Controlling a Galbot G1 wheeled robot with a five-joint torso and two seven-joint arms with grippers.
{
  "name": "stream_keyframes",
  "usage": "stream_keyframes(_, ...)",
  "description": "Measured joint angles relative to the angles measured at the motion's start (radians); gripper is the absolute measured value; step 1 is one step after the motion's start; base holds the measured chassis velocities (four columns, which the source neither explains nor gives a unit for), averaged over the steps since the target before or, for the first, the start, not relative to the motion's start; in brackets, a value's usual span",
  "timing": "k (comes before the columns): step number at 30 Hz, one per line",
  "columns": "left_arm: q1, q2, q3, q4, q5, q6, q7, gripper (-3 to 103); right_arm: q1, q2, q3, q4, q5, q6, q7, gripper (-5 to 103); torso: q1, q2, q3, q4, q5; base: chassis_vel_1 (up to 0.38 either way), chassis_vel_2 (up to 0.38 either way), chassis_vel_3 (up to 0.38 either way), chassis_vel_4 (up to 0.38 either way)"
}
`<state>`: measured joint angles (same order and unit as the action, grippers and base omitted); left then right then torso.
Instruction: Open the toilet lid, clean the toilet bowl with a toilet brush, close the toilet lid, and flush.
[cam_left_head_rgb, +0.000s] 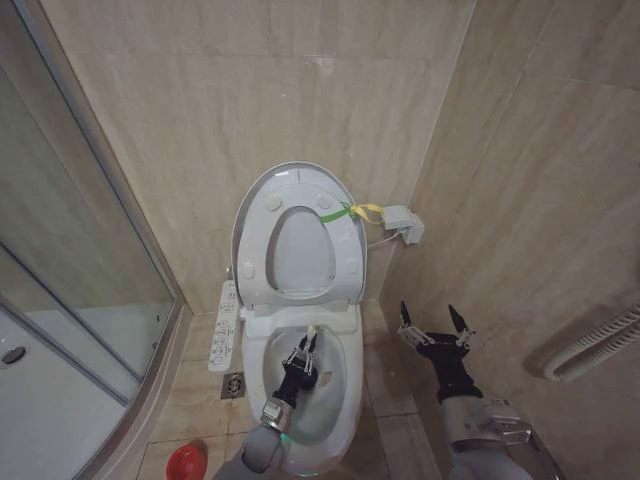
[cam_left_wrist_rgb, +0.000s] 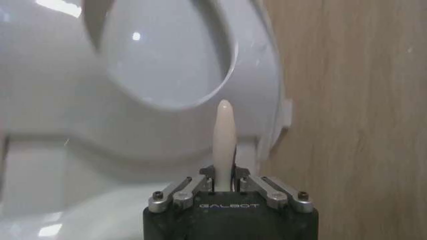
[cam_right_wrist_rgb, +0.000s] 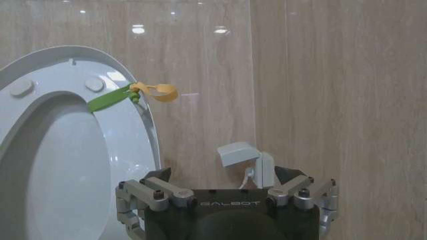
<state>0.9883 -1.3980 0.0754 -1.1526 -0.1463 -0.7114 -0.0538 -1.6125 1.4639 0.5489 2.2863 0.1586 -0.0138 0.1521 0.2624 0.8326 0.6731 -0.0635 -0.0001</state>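
Left gripper (cam_left_head_rgb: 309, 344) pinches slim, seemingly cream toilet brush (cam_left_wrist_rgb: 223, 142).

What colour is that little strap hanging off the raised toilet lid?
Green, ending in a yellow loop; the right wrist view shows it best.

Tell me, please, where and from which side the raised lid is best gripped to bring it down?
Grip the strap, probably: this green-and-yellow loop sticks out from the lid at its upper rim on the robot's right. The lid stands upright against the wall, its rim broad and smooth, so the loop is the easiest hold. Come from the right with the open right tool; the left tool holds the brush over the bowl.
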Motion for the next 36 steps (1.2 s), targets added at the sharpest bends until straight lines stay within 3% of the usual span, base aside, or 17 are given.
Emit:
stream_keyframes(2,0.002,0.001,0.003,-0.012,0.001,0.003,-0.002,18,0.0,0.0,0.0,0.0,0.0,0.0,0.0,100,0.0,0.0,0.0,-0.0001,0.0,0.0,0.0,0.0,0.0)
stream_keyframes(7,0.039,0.0,0.058,-0.177,0.004,0.043,-0.023,18,0.0,0.0,0.0,0.0,0.0,0.0,0.0,100,0.0,0.0,0.0,-0.0001,0.0001,0.0,0.0,0.0,0.0)
stream_keyframes(26,0.004,0.004,-0.017,0.024,0.012,-0.018,-0.006,18,0.0,0.0,0.0,0.0,0.0,0.0,0.0,100,0.0,0.0,0.0,0.0,0.0001,0.0,0.0,0.0,0.0)
stream_keyframes(31,0.009,0.009,-0.019,-0.024,0.013,-0.015,-0.007,18,0.0,0.0,0.0,0.0,0.0,0.0,0.0,100,0.0,0.0,0.0,0.0,0.0,0.0,0.0,0.0,0.0)
stream_keyframes(36,0.042,0.005,0.037,-0.157,0.012,0.014,-0.018,18,0.0,0.0,0.0,0.0,0.0,0.0,0.0,100,0.0,0.0,0.0,-0.0002,0.0001,0.0,0.0,0.0,0.0)
